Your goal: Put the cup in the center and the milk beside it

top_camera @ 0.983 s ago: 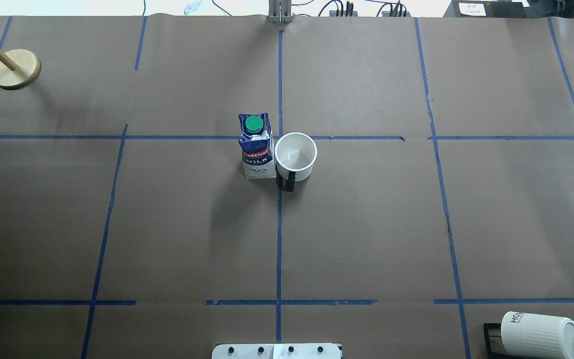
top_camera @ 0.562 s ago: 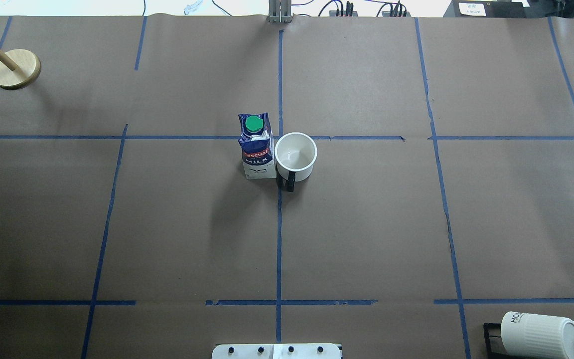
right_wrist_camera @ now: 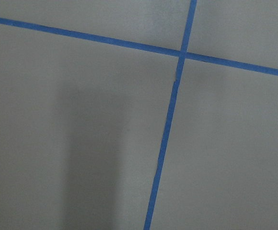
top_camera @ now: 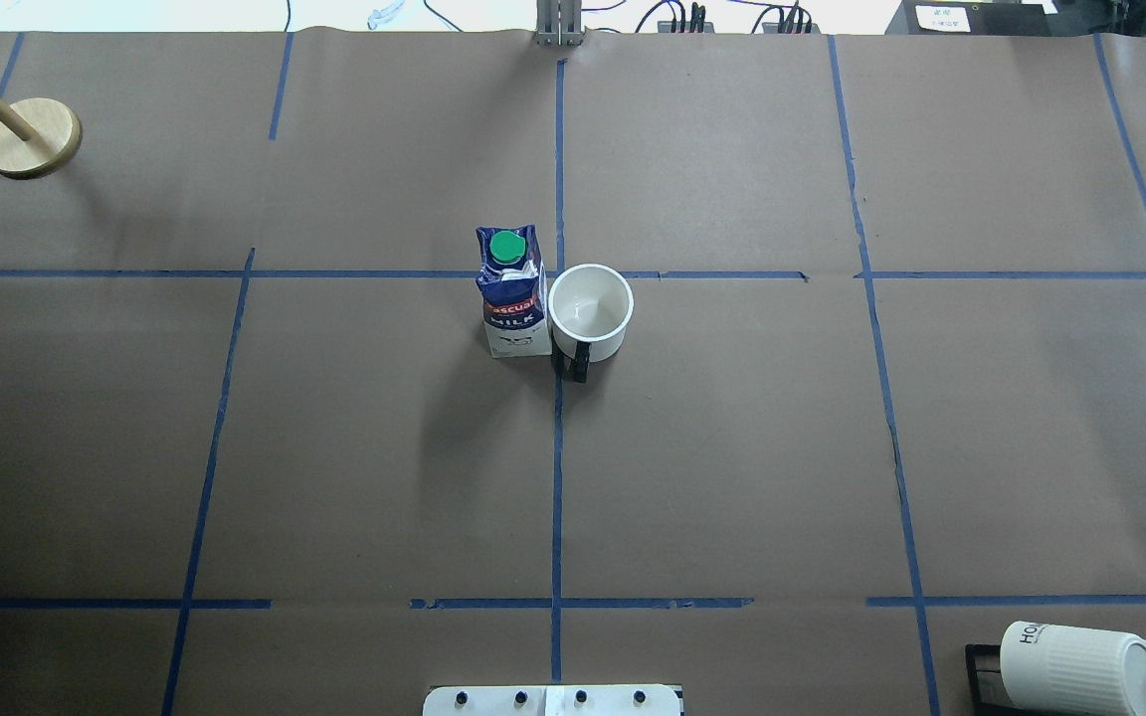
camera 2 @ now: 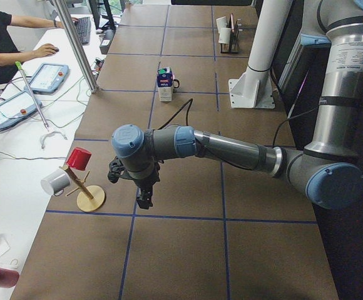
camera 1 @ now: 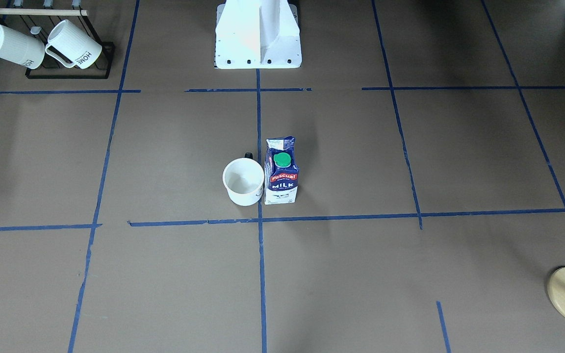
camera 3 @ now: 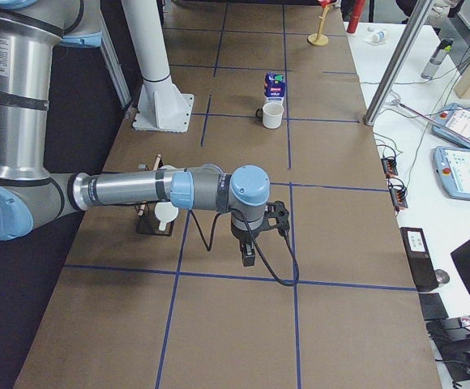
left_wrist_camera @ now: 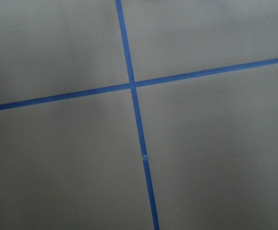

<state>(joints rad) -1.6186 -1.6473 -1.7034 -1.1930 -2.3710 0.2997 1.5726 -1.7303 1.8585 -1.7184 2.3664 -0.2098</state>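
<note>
Only side views catch left end effector and right end effector, openness untellable; cup beside milk.

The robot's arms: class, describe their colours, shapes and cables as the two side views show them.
The left arm and right arm match: round silver-grey tubes, dark grey joints with light blue caps. The left gripper and right gripper are small and black. A black cable loops from the right wrist.

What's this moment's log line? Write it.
cup: upright by center | milk: upright beside cup | left gripper, right gripper: far off, state unclear
</note>
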